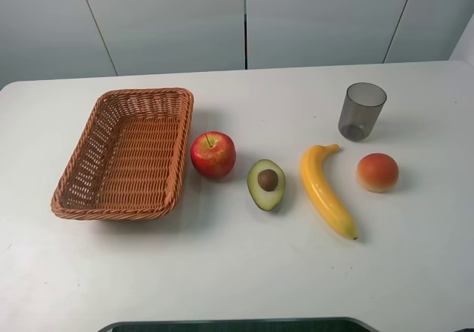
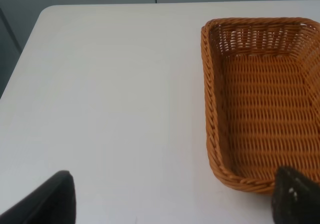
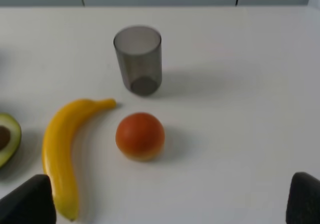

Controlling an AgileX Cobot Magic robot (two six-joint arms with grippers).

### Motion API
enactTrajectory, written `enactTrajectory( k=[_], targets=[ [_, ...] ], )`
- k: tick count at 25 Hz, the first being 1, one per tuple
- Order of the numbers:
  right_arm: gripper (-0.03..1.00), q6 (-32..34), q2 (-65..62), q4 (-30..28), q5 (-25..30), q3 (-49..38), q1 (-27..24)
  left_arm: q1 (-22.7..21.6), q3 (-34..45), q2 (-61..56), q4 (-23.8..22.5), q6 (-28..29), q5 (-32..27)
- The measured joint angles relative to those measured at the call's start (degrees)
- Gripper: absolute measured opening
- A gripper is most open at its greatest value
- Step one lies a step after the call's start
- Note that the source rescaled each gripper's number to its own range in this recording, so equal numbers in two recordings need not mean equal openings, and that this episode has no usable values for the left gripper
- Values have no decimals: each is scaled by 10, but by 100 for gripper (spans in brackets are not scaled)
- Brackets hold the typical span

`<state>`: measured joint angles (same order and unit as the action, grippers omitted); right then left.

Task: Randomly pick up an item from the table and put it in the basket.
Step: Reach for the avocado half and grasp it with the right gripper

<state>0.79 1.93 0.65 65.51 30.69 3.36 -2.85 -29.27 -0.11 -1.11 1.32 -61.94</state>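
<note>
While left gripper [image 2: 170, 204], right gripper [image 3: 165, 201] hang jaws apart, halved avocado [image 1: 266, 184] untouched; likely risk: slipping off smooth skin, bumping red apple [image 1: 213, 154].

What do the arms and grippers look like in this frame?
Little shows. The left gripper and right gripper each appear only as two jaw tips in their wrist views: matte black, blunt, rounded. One left tip carries faint pale specks. No cables, labels or arm links are visible in any view.

Left gripper [image 2: 175, 206], right gripper [image 3: 166, 204]: jaws wide apart.
</note>
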Motion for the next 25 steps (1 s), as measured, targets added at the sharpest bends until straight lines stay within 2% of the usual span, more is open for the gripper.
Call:
enactTrajectory(
  k=[3, 11, 14, 18, 25],
  targets=[
    [100, 0, 73, 0, 19, 40, 0, 0, 0, 0, 0, 0, 0],
    [100, 0, 354, 0, 22, 167, 6, 0, 0, 0, 0, 0, 0],
    [100, 0, 445, 0, 10, 192, 45, 0, 0, 0, 0, 0, 0],
    [100, 0, 540, 4, -40, 207, 118, 0, 0, 0, 0, 0, 0],
    [100, 13, 683, 55, -66, 218, 209, 0, 0, 0, 0, 0, 0]
  ],
)
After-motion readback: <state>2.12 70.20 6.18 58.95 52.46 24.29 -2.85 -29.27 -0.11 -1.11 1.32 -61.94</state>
